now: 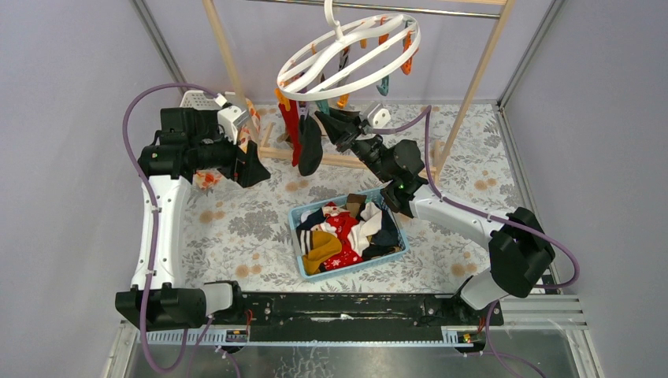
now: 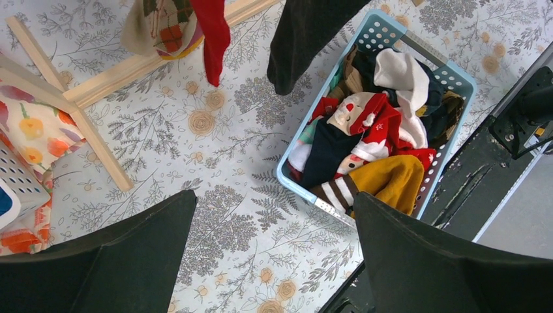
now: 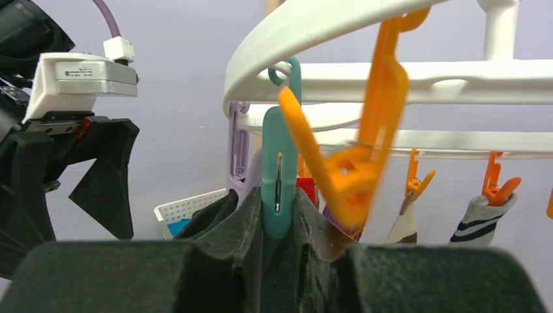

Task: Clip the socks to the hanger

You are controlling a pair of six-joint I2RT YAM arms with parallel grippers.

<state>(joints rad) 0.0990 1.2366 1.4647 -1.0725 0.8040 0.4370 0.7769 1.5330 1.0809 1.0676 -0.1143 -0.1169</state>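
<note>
The white ring hanger (image 1: 406, 49) hangs from the rail at the back, with orange and teal clips; it also shows in the right wrist view (image 3: 313, 26). A red sock (image 1: 291, 130) and a black sock (image 1: 309, 146) hang clipped under it. More socks (image 1: 343, 232) lie piled in the blue basket (image 1: 398, 228). My right gripper (image 1: 329, 122) is raised beside the black sock and shut on a teal clip (image 3: 279, 169), next to an orange clip (image 3: 352, 163). My left gripper (image 1: 250, 164) is open and empty above the table (image 2: 274, 215), left of the basket (image 2: 297, 186).
The wooden rail frame (image 1: 473, 87) stands at the back, its foot bar (image 2: 98, 85) on the floral table. A white perforated basket (image 1: 197, 100) and a floral cloth (image 2: 32, 130) sit at the back left. A striped sock (image 3: 482, 218) hangs on a far clip.
</note>
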